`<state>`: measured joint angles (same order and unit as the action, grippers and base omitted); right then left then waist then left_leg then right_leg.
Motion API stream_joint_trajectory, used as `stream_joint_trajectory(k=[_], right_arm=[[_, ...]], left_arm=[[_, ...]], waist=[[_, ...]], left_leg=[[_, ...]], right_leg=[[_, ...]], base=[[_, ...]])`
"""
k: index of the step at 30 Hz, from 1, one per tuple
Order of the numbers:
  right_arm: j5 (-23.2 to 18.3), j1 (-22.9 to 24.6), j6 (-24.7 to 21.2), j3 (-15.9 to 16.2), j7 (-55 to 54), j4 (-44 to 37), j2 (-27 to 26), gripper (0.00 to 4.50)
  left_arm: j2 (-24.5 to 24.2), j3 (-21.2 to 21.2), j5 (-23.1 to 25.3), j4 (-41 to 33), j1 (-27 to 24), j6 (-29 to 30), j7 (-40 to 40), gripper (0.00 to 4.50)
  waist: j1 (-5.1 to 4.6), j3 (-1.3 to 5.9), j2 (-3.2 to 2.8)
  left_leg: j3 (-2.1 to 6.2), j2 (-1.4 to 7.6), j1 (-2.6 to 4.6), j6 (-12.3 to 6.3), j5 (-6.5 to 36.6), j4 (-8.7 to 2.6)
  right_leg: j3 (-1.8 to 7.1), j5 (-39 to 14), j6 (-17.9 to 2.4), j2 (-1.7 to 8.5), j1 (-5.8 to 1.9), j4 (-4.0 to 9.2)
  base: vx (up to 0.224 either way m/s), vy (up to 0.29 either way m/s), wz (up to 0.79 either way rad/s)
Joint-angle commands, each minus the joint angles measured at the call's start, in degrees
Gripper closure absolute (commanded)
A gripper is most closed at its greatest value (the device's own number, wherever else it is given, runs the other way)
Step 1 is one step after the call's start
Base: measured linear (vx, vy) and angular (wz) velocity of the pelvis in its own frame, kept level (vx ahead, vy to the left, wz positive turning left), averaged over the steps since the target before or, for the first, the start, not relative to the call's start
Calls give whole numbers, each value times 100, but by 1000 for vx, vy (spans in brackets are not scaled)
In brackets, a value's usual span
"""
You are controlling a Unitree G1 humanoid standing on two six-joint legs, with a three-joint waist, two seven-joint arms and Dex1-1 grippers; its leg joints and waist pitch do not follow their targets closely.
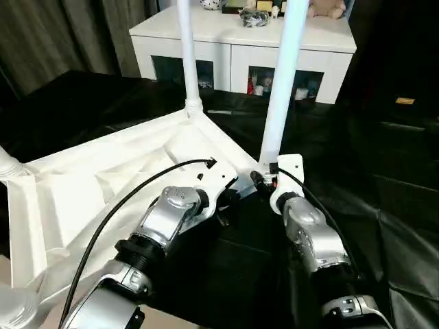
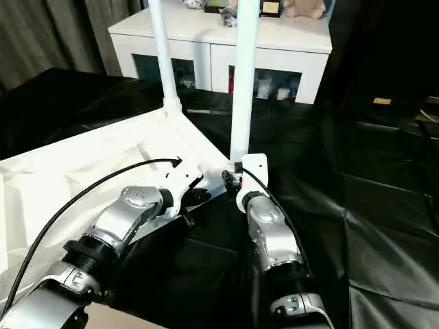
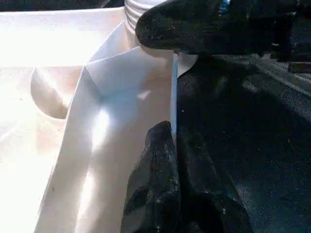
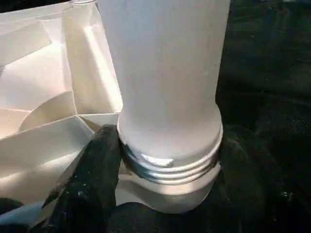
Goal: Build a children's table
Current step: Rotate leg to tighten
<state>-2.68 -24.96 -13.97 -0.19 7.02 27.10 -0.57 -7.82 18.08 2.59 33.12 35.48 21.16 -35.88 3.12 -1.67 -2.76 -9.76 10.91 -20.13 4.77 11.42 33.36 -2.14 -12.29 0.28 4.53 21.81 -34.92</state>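
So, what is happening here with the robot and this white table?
The robot is putting legs on a children's table that lies upside down on black sheeting. The left gripper is pinched shut on the tabletop's rim, steadying it. The right gripper holds the near leg at its threaded base. Another leg already stands upright.

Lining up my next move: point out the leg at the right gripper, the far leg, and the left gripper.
near leg (image 1: 281,89), left eye view, mid shaft.
far leg (image 1: 186,55), left eye view, mid shaft.
left gripper (image 3: 172,145), left wrist view, fingertips pinching the tabletop rim (image 3: 173,92).
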Motion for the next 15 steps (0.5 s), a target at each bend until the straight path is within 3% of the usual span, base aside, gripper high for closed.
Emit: stream_joint_trajectory(k=[1,3,4,7,12,15], right_arm=[[-126,142,-78,433,607,-98,-70,109],[-164,137,-92,538,1066,-182,198,90],[-193,143,-89,608,1417,-255,410,77],[-316,158,-13,712,2449,-398,1020,77],[-482,213,277,795,3834,-601,1767,77],[-605,235,270,853,4210,-722,1939,77]], left_arm=[[-171,97,266,232,-156,-6,86,450],[-313,160,247,54,-253,39,-188,450],[-435,240,234,-79,-333,-100,-454,450],[-763,372,156,-427,-551,-369,-1074,450],[-1238,379,-314,-1005,-854,-763,-2117,450],[-1432,432,-418,-1300,-939,-633,-2443,450]], waist=[[5,226,32],[-34,223,38],[-46,226,26],[-90,255,29],[-39,284,29],[-16,281,6]], left_leg=[[59,145,-32,-20,1334,-467],[87,142,-86,-30,1283,-485],[85,143,-85,-33,1256,-478],[63,144,-91,-207,987,-410],[28,158,-73,-495,621,-347],[23,180,-44,-566,617,-348]], right_leg=[[202,-949,-958,301,-201,480],[180,-939,-930,302,-259,466],[181,-894,-942,303,-254,462],[188,-245,-1204,295,-278,413],[182,522,-1547,296,-294,334],[164,553,-1654,285,-264,317]], base=[[0,0,0],[0,0,0],[0,0,0],[0,0,0],[0,0,0],[0,0,0]])
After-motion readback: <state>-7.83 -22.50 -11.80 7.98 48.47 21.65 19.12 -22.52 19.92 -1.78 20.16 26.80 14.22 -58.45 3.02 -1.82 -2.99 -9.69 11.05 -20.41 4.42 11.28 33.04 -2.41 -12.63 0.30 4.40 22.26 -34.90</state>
